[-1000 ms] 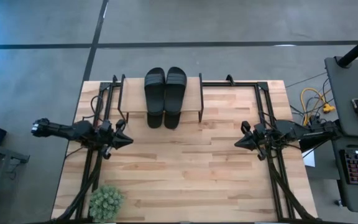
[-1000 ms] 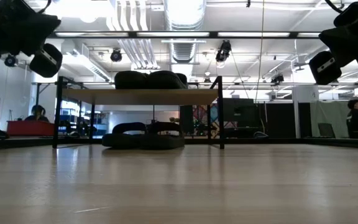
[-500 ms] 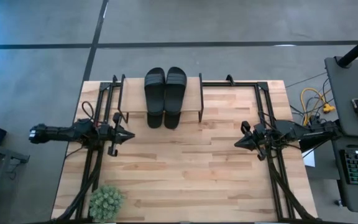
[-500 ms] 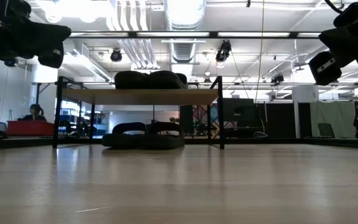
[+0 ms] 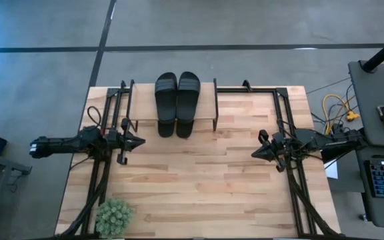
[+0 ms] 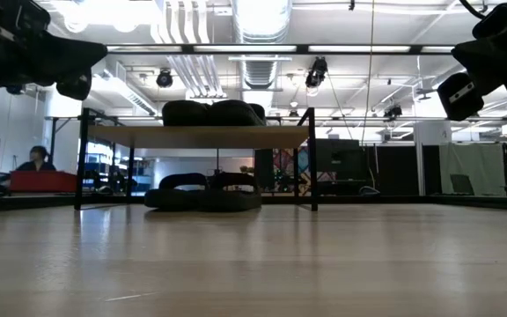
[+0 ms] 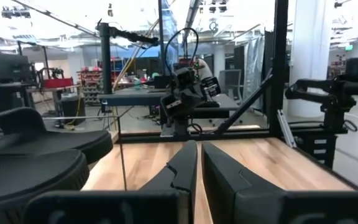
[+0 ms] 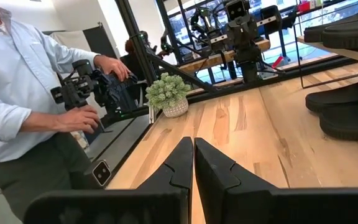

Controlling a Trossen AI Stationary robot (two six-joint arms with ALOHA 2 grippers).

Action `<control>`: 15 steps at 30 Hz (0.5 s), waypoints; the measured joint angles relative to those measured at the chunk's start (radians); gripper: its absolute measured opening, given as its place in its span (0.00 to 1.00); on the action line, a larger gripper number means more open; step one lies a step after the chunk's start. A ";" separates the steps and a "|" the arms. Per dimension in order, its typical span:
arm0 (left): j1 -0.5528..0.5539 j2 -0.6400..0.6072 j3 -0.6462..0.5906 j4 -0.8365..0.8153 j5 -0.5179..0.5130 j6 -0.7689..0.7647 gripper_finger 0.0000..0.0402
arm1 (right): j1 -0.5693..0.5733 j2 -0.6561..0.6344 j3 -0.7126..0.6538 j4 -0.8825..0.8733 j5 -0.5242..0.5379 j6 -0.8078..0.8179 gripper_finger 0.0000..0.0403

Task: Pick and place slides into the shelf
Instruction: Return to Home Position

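Observation:
The shelf (image 5: pixel 142 107) stands at the middle of the table's far edge on thin black legs. Two black slides (image 5: pixel 177 88) lie side by side on its top board (image 6: pixel 196 136). Two more slides (image 6: pixel 202 194) rest on the table under it, their ends (image 5: pixel 175 128) sticking out toward the near side. My left gripper (image 5: pixel 142 141) hovers at the table's left, shut, pointing level toward the right. My right gripper (image 5: pixel 254 154) hovers at the table's right, shut, pointing toward the left. Both grippers are well clear of the shelf and hold nothing.
A small green potted plant (image 5: pixel 114 215) stands at the near left corner. Black arm frames (image 5: pixel 292 120) run along both sides of the table. Bare wood lies between the grippers. Beyond the table's near edge a person (image 8: pixel 17 81) holds a dark device.
My left gripper has swung a little toward the table's far edge and rolled about its own long axis, and now points straight toward the right. It has stayed shut. The slides and the shelf have not moved.

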 joint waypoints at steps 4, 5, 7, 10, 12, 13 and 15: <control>0.000 0.000 0.000 -0.007 0.000 0.021 0.03 | 0.000 0.000 0.000 0.000 0.000 0.000 0.02; 0.000 0.000 0.000 -0.011 0.000 0.020 0.03 | 0.000 0.000 0.000 0.000 0.000 0.000 0.02; 0.000 0.000 0.000 -0.027 0.000 0.017 0.03 | 0.000 0.000 0.000 0.000 0.000 0.000 0.02; 0.000 0.000 0.000 -0.034 0.000 0.014 0.03 | 0.000 0.000 0.000 0.000 0.000 0.000 0.02; 0.000 0.000 0.000 -0.025 0.000 0.013 0.03 | 0.000 0.000 0.000 0.000 0.000 0.000 0.02; 0.000 0.000 -0.001 -0.015 0.000 0.013 0.03 | 0.000 0.000 0.000 0.000 0.000 0.000 0.02; 0.000 0.000 -0.001 -0.004 0.000 0.013 0.03 | 0.000 0.000 0.000 0.000 0.000 0.000 0.02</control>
